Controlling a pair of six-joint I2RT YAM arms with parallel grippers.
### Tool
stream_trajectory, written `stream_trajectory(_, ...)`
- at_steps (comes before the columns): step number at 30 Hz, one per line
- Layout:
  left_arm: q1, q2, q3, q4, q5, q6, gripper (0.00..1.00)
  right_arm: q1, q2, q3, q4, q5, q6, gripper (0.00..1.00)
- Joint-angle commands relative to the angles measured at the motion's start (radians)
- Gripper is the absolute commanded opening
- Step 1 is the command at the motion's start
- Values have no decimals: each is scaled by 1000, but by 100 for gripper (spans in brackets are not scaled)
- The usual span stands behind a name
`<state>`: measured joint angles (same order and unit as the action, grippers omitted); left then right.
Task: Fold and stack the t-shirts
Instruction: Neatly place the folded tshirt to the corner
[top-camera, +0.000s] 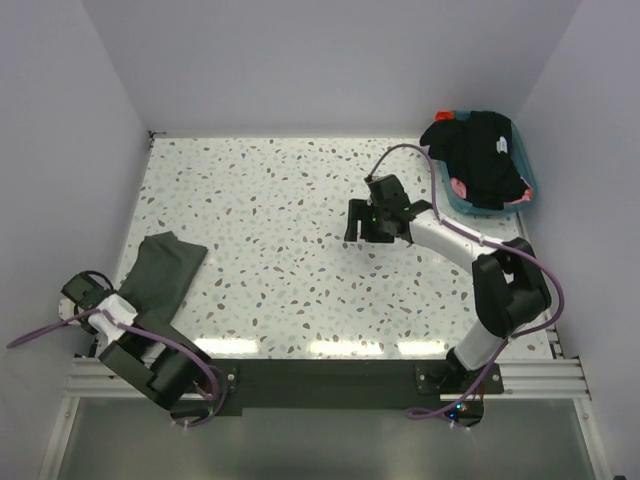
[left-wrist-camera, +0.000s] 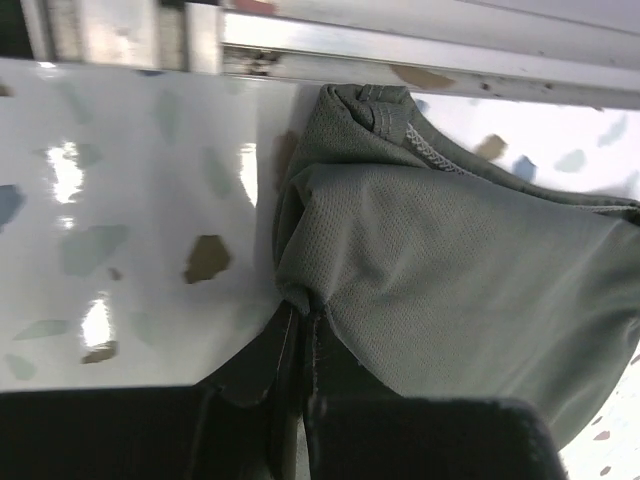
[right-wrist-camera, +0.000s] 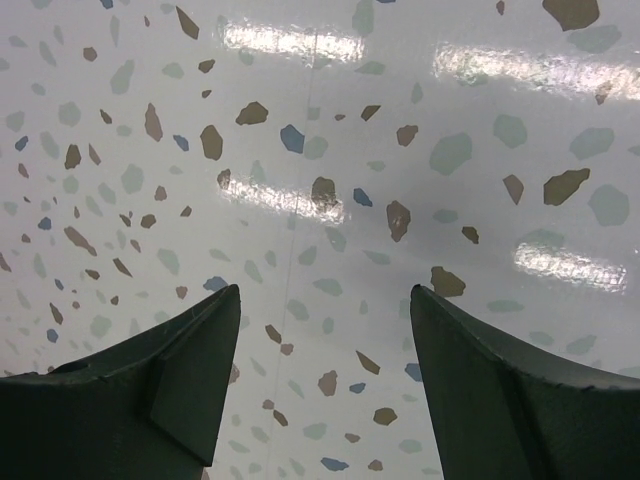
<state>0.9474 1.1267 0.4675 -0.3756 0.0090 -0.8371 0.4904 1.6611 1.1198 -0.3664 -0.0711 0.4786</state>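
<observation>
A dark olive-grey t-shirt lies folded flat at the table's near left. My left gripper is shut on an edge of it. In the left wrist view the mesh cloth spreads to the right, with a pinch of it caught between the closed tips of the left gripper. A black t-shirt with a small white mark is heaped in the teal tub at the far right. My right gripper hovers open over mid-table; the right wrist view shows only speckled tabletop between the tips of the right gripper.
Something pink peeks out under the black cloth in the tub. White walls close the table on three sides. A metal rail runs along the table edge just past the olive shirt's collar.
</observation>
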Motion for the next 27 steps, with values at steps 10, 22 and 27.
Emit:
stream_trajectory(10,159,-201,-33,-52,35,3,4,43,-26,-3,21,1,-5,72)
stream_trajectory(22,157,-242,29,-152,78,16,91,48,-34,-17,23,1,-6,72)
stream_trajectory(27,125,-281,89,-201,72,33,95,50,-34,-20,23,7,-9,72)
